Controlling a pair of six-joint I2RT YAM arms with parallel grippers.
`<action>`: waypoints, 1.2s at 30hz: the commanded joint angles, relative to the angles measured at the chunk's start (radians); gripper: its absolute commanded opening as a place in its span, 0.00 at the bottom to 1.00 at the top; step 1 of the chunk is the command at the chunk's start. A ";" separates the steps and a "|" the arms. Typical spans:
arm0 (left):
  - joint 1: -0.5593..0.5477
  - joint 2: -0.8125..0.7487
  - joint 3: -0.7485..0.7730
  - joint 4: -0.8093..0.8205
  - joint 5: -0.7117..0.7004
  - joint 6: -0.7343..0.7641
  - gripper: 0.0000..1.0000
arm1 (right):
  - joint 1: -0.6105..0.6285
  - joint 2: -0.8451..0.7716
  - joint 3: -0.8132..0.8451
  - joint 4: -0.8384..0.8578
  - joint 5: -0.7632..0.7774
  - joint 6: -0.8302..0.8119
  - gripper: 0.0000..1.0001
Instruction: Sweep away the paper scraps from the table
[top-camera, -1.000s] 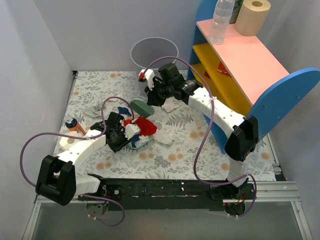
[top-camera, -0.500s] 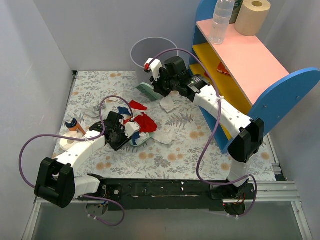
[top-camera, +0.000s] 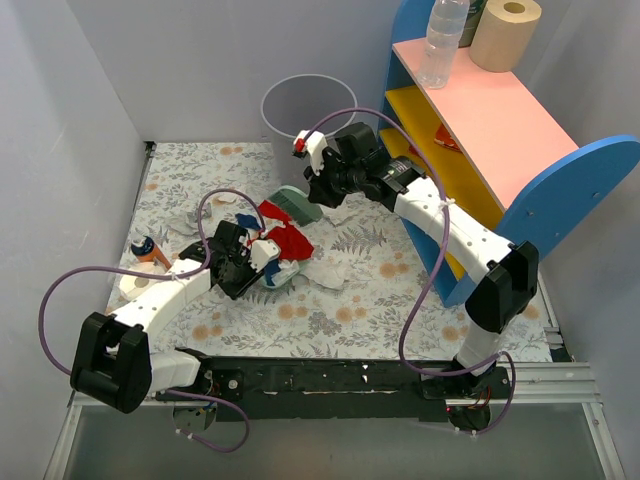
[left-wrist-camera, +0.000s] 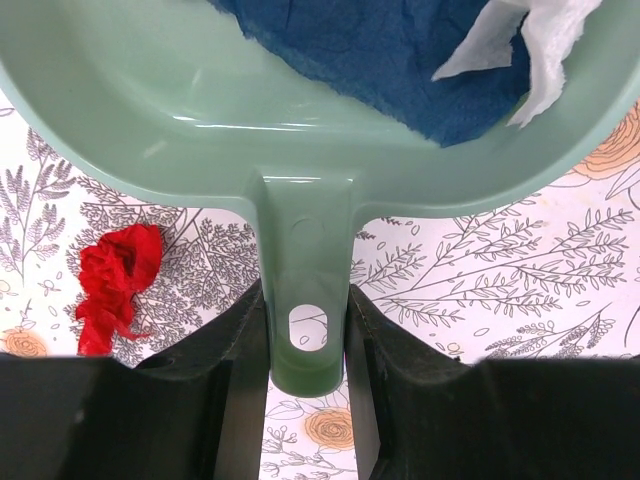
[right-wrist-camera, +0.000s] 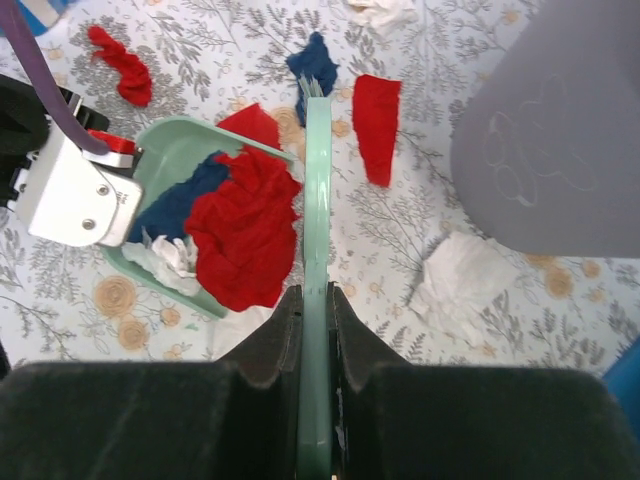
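Observation:
My left gripper (top-camera: 250, 262) is shut on the handle of the mint-green dustpan (top-camera: 280, 275); in the left wrist view its black fingers (left-wrist-camera: 235, 345) clamp the handle (left-wrist-camera: 305, 300). The pan holds red (right-wrist-camera: 245, 230), dark blue (left-wrist-camera: 380, 50) and white (left-wrist-camera: 540, 40) paper scraps. My right gripper (top-camera: 318, 190) is shut on the green hand brush (top-camera: 298, 205), seen edge-on in the right wrist view (right-wrist-camera: 317, 200), just behind the pan. Loose scraps lie on the table (top-camera: 330, 320): red (right-wrist-camera: 378, 125), red (right-wrist-camera: 120, 65), blue (right-wrist-camera: 312, 65), white (right-wrist-camera: 465, 285), white (top-camera: 335, 268).
A grey round bin (top-camera: 310, 105) stands at the back, behind the brush. The blue, yellow and pink shelf (top-camera: 500, 130) fills the right side, with a bottle (top-camera: 442, 40) and paper roll (top-camera: 505, 32) on top. A small orange and blue object (top-camera: 148, 248) lies at the left.
My right arm swung the brush back toward the bin, then forward again to just behind the dustpan. The left gripper and the dustpan have barely moved.

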 joint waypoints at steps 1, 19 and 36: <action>-0.005 0.004 0.060 0.035 0.013 -0.014 0.00 | 0.010 0.057 0.051 0.026 -0.085 0.062 0.01; -0.005 0.060 0.095 0.098 0.007 -0.038 0.00 | -0.018 0.089 0.103 0.037 -0.260 0.138 0.01; -0.005 0.054 0.134 0.075 0.074 -0.038 0.00 | -0.030 0.089 0.210 0.066 0.125 -0.048 0.01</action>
